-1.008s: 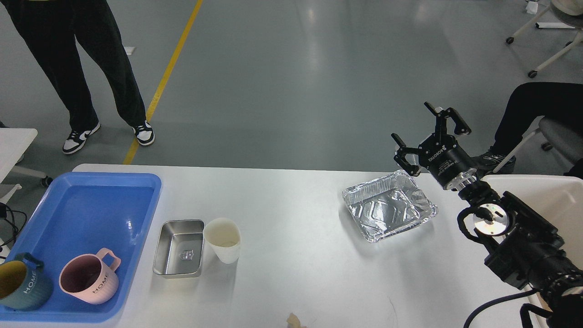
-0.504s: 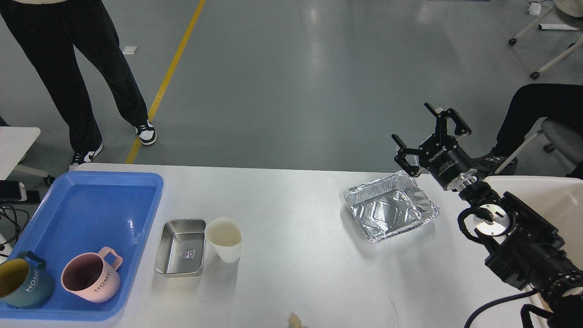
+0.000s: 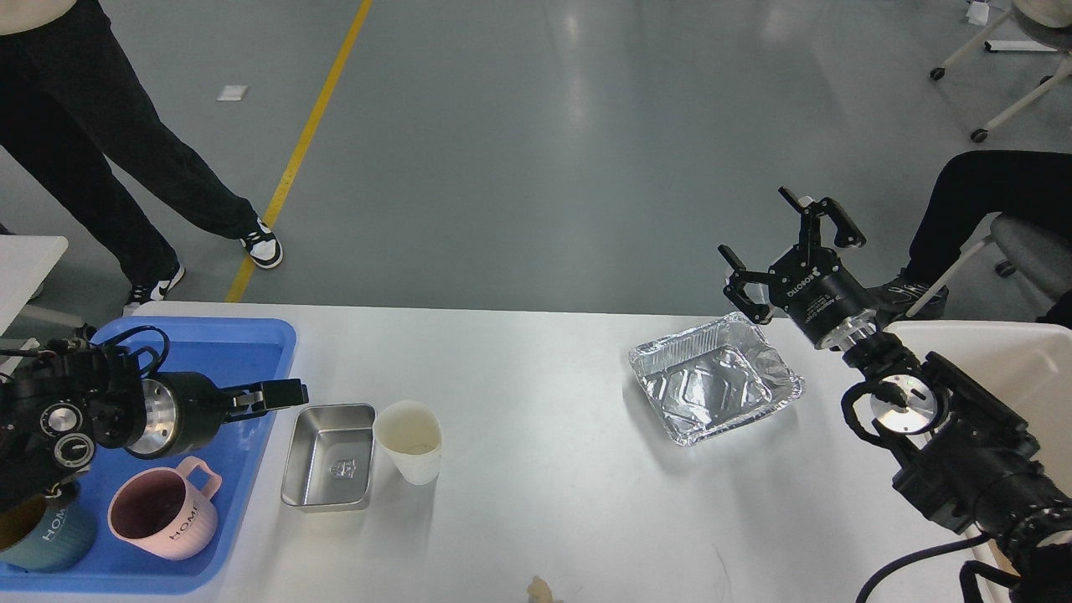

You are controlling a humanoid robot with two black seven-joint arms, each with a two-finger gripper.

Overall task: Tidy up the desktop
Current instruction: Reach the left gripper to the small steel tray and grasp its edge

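Observation:
The white desktop (image 3: pixel 544 368) holds a crumpled foil tray (image 3: pixel 716 378) at the right, and a small steel tray (image 3: pixel 329 456) and a white paper cup (image 3: pixel 409 440) side by side at the left. My right gripper (image 3: pixel 758 226) is open and empty, raised just beyond the foil tray's far right corner. My left gripper (image 3: pixel 280 394) reaches in from the left over the right rim of the blue tray (image 3: pixel 209 335), just left of and above the steel tray. It is seen side-on, so its fingers cannot be told apart.
The blue tray holds a pink mug (image 3: pixel 163 511) and a teal mug (image 3: pixel 38 536). A beige bin (image 3: pixel 1005 360) stands at the right edge. A small crumpled scrap (image 3: pixel 540 590) lies at the front edge. A person's legs (image 3: pixel 126 167) stand beyond the table's far left.
My left arm has come into view from the left, over the blue tray. The right arm has not moved. The standing person has leaned to the left.

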